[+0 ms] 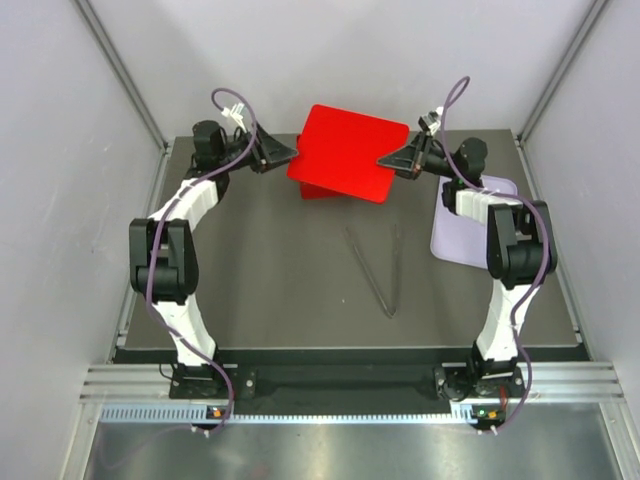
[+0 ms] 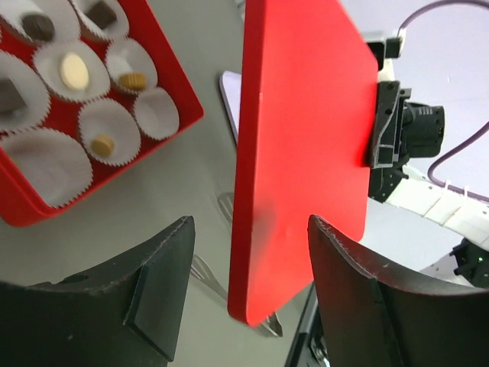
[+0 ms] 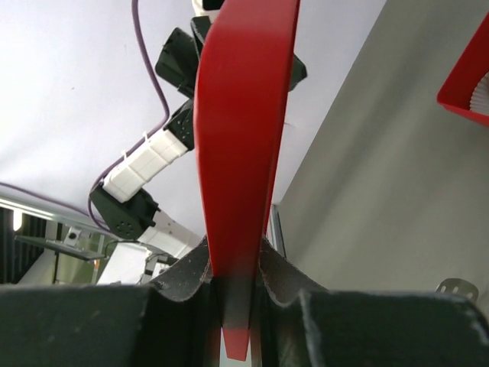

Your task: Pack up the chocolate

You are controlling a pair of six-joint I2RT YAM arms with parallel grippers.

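Note:
The chocolate shows in the left wrist view as small round pieces, tan (image 2: 101, 144) and dark brown (image 2: 38, 27), each in a white fluted paper cup inside an open red box (image 2: 187, 92). From above, the box (image 1: 315, 188) is mostly hidden under a flat red lid (image 1: 350, 150). My right gripper (image 1: 388, 160) (image 3: 233, 260) is shut on the lid's right edge and holds it tilted above the box. At the lid's left edge my left gripper (image 1: 288, 155) (image 2: 250, 222) is open. The lid's (image 2: 306, 138) corner lies between its fingers without touching them.
Metal tongs (image 1: 385, 270) lie on the dark mat in the middle. A lavender board (image 1: 465, 230) lies at the right, partly under the right arm. Grey walls close in the back and both sides.

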